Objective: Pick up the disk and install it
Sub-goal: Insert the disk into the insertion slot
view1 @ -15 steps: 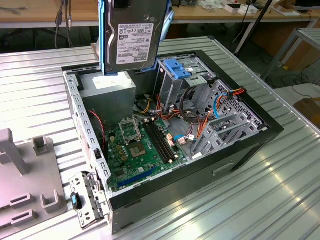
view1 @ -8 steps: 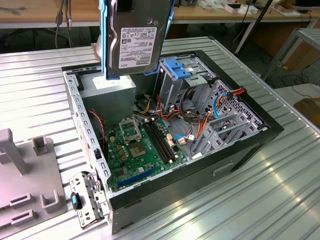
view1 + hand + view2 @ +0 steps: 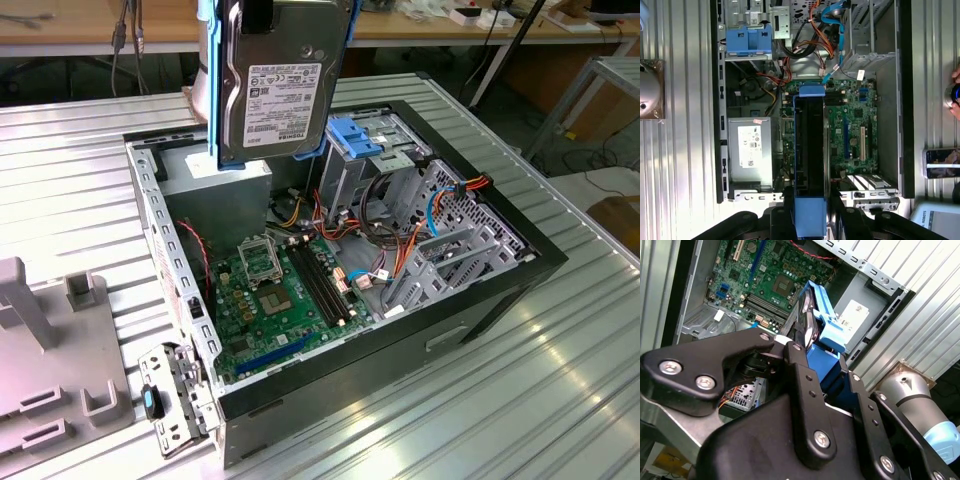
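The pick-up half looks done and the carry is in hand: the gripper (image 3: 810, 206) is clamped tight on one end of the disk (image 3: 285, 85). The disk hangs on edge at twelve o'clock in the exterior view, clear above the far side of the open computer case (image 3: 330, 378) and over the power supply (image 3: 215, 195). As I judge it, installing calls for bringing the disk's blue frame square to a bay of the drive cage (image 3: 345, 190). That cage stands at about two o'clock from the motherboard (image 3: 275, 300), and the fixed blue bracket (image 3: 352, 135) tops it. Around three o'clock from the board, a tangle of orange and blue cables (image 3: 395, 250) crowds the cage's mouth and could snag the frame. The case wall close beside it leaves little room to swing. A grey fixture (image 3: 50, 340) sits on the ribbed table (image 3: 500, 420) at eight o'clock, well apart.
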Action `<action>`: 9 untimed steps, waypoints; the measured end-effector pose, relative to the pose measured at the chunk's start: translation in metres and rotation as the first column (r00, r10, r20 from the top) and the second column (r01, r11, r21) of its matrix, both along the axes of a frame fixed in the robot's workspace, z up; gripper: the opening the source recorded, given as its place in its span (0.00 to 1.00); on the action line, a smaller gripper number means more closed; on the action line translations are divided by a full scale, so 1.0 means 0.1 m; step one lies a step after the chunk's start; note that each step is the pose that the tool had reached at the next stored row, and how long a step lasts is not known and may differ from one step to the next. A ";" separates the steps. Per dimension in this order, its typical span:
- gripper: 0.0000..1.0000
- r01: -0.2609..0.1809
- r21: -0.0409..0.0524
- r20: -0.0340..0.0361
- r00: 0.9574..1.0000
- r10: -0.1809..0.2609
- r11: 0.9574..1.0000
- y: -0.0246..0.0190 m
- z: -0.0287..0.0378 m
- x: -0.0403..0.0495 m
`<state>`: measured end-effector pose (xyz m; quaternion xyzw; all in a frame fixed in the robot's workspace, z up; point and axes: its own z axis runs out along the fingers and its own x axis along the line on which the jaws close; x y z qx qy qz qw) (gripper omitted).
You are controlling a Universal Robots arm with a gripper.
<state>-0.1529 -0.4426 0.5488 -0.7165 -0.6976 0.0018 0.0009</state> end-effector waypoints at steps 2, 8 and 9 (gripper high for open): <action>0.37 0.000 0.000 0.000 1.000 0.000 1.000 0.000 0.000 0.000; 0.37 0.000 -0.001 0.000 1.000 0.000 1.000 0.000 0.000 0.000; 0.37 0.000 -0.001 0.000 1.000 0.000 1.000 0.000 0.000 0.001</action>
